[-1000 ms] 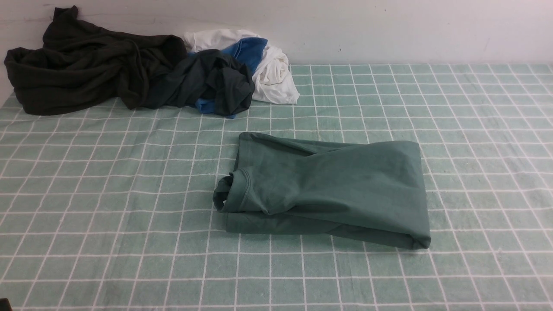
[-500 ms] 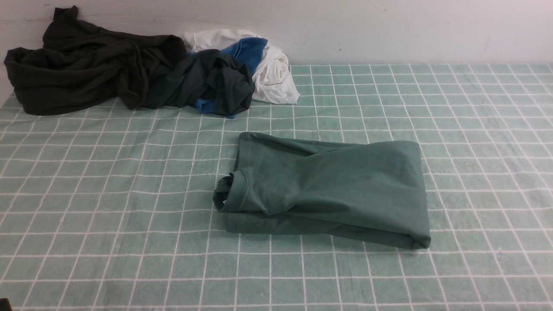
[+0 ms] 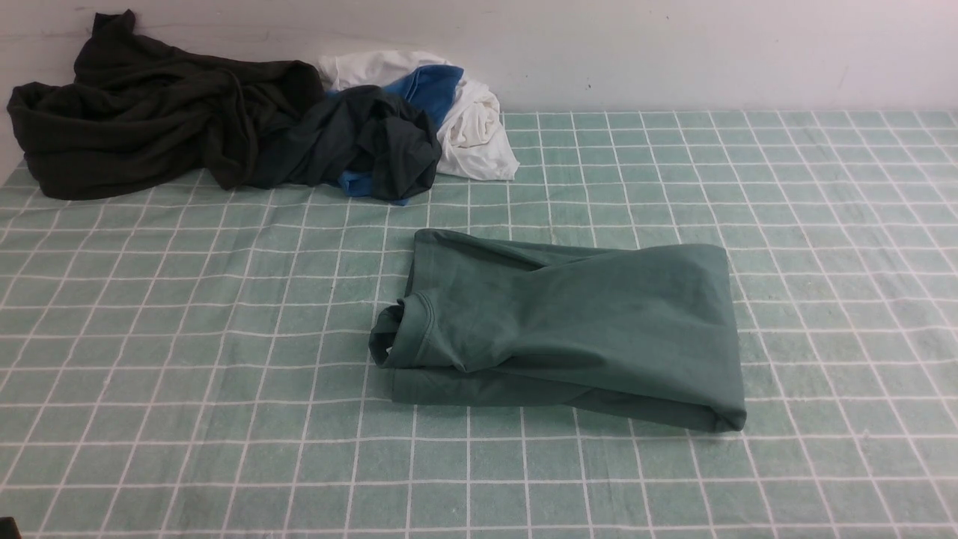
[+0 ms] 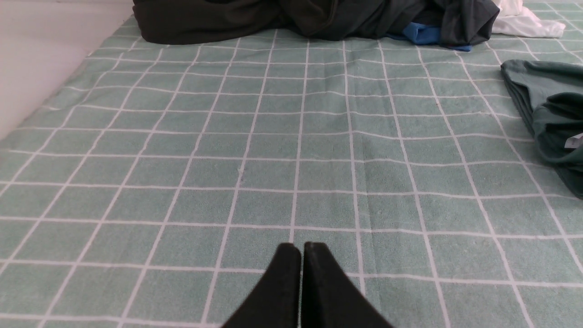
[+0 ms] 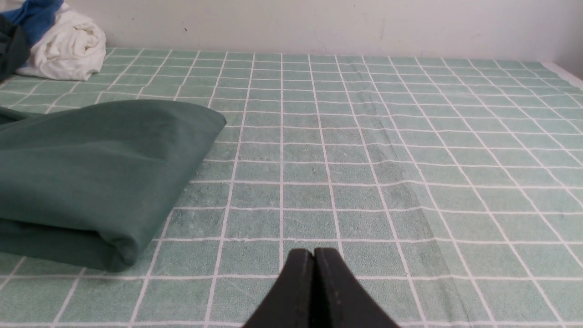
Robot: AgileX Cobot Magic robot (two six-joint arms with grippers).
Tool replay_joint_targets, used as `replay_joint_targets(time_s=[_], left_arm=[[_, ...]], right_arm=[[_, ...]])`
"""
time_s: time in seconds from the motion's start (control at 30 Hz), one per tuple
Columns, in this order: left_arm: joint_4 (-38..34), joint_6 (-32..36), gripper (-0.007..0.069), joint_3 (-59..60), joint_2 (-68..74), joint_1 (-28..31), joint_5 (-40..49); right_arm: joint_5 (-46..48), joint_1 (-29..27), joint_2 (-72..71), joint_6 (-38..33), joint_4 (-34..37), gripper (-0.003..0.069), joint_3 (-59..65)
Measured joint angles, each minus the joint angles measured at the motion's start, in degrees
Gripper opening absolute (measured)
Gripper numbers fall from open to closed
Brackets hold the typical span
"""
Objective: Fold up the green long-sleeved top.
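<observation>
Green top (image 3: 569,337): lies near the middle of the tabletop (image 3: 187,337), already doubled into a compact rectangle, collar at its left end, thick rounded fold at its right end
Left gripper (image 4: 301,248): fingers pressed together, holding nothing, hovering over bare checked cloth, well apart from the collar end
Right gripper (image 5: 314,254): fingers closed tip to tip, empty, near the folded right corner but not touching it
Progress: judged close to finished; the bundle looks tidy except for the loose collar bulge
Handling: soft, light knit; it should drape and sag when lifted, and stacked layers may slide over one another
Where to hold: pinch all layers together at the two corners of one short end, not the top layer alone
Risk: a one-layer grasp would probably peel the fold open
Other clothes (image 3: 224,127): dark, white and blue heap at the far left, against the wall, clear of the top
</observation>
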Motion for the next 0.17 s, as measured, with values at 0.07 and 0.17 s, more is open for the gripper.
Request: replay_joint_targets(time_s=[0.07,0.17], left_arm=[[0.00,0.00,-0.0003,0.00,0.00,0.00,0.00],[0.00,0.00,-0.0003,0.00,0.00,0.00,0.00]], right_arm=[[0.00,0.00,0.00,-0.06,0.00,-0.0013,0.00],[0.00,0.00,0.00,-0.40,0.00,-0.0013,0.00]])
